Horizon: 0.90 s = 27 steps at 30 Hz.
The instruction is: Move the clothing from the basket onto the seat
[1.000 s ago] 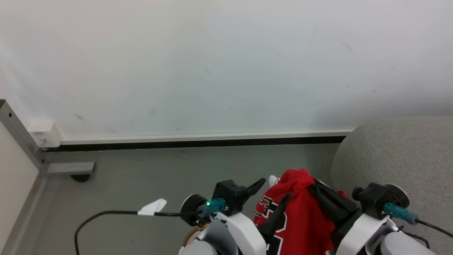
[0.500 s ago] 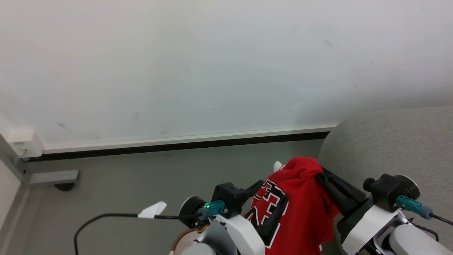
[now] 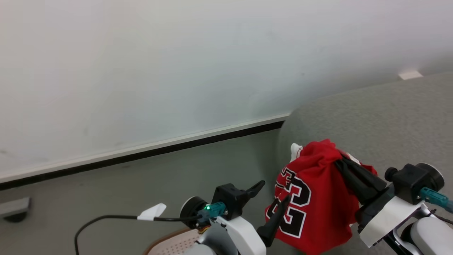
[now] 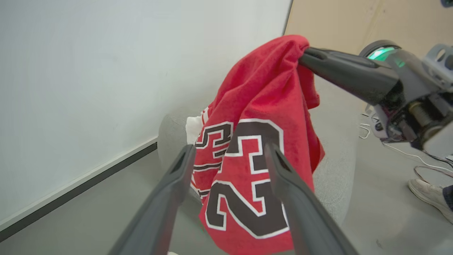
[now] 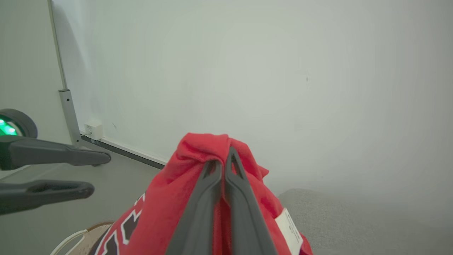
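We note pale wall (image 3: 177,71) across most of head view, faint scuffs on it. White baseboard (image 3: 141,148) with black line beneath runs along wall foot, slanting up to right. Grey floor (image 3: 106,191) below. Grey metal foot (image 3: 12,207) at left edge, resting on floor. Small white plate (image 3: 410,74) on wall, upper right.

Right wrist view: we see grey upright post (image 5: 69,113) against wall, white box (image 5: 93,130) just beside its base.

Left wrist view: beige panel (image 4: 354,21) beyond wall's end, thin cables (image 4: 368,127) on floor, person's pale shoe (image 4: 426,193) near right edge.
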Motion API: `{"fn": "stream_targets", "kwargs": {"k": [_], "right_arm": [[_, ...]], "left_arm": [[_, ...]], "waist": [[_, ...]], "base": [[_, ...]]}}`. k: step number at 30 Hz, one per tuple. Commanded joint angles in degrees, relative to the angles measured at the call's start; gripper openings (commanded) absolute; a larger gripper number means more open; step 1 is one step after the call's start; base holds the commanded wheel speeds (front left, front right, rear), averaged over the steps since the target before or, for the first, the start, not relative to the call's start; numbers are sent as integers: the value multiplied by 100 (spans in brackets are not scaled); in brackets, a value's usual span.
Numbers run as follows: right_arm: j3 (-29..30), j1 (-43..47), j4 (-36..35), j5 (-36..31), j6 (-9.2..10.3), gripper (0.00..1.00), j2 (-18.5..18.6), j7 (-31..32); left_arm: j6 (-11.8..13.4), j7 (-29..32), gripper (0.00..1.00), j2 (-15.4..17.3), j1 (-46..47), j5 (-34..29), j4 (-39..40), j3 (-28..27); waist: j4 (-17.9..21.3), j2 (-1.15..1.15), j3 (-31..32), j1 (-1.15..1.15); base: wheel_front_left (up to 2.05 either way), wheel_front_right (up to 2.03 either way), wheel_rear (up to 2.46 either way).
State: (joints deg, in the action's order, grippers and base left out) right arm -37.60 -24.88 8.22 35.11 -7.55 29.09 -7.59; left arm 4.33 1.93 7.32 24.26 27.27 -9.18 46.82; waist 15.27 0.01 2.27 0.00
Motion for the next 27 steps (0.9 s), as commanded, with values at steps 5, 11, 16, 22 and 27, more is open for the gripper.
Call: {"fn": "stream_targets", "kwargs": {"k": [5,11,16,22,27], "right_arm": [[283,199,-237,-103,12,0,177,78],[713,418,-508,-174,13,0,346,167],[1222,760,-787,-260,13,0,353,215],[1730,1033,-977,-437,13,0,116,293],[2033,876,-879,-494,13,0,-128,310]], "left_arm": [[17,-58,100,-13,-69,55,71,62],[-39,-16,100,-88,-46,54,164,219],[-148,32,100,-149,85,46,165,361],[-163,68,100,-146,93,28,157,462],[-99,159,100,-48,111,-71,277,494]], "waist": [[801,-1,-8,0],[1262,-1,-68,0],[1365,-1,-212,0],[1475,-1,-387,0],[1542,-1,-656,0]], "base": [[0,0,0],[0,0,0],[0,0,0],[0,0,0],[0,0,0]]}}
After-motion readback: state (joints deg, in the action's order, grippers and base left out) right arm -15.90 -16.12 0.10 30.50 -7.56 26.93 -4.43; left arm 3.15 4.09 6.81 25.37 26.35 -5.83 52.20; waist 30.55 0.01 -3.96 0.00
